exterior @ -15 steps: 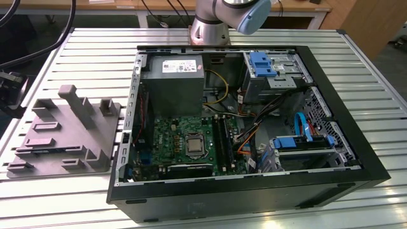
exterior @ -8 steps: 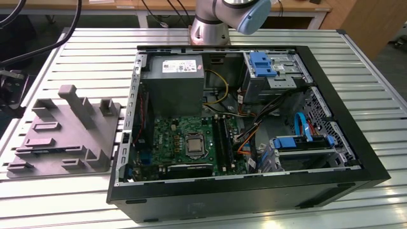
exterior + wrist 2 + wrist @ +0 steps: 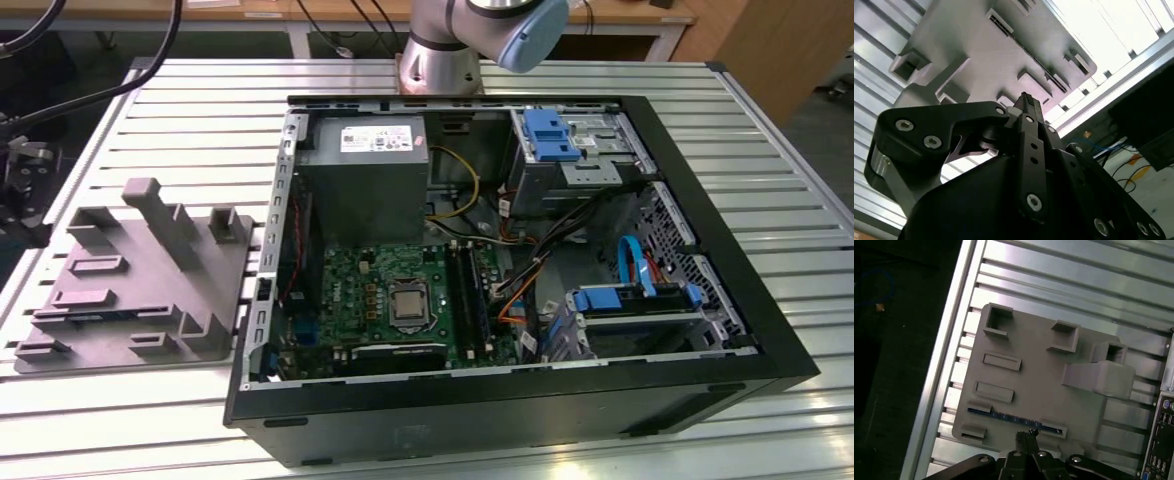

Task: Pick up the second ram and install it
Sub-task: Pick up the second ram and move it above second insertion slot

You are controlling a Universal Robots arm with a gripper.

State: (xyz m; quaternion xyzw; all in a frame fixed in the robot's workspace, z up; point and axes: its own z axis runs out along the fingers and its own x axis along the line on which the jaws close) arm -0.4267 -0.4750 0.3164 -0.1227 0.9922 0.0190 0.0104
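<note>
Grey block (image 3: 1044, 370) | second ram (image 3: 999, 416) slotted in it | fingers (image 3: 1022, 441) pressed together, near ram

text: none legible | power supply label (image 3: 380, 138): print too small to read

The exterior view looks down at a tilt from high above the slatted aluminium worktop (image 3: 174, 100). It takes in the whole open black computer case (image 3: 534, 415) and, at the exterior view's left, the grey plastic block with slots and upright posts (image 3: 134, 290).

Both wrist cameras sit close behind the pincer (image 3: 1026, 434) (image 3: 1026, 98). The first wrist view faces almost straight down on the block (image 3: 1039, 375). The second wrist view faces the block (image 3: 984, 45) obliquely, along the pincer body.

All three views share the block and the worktop.
</note>
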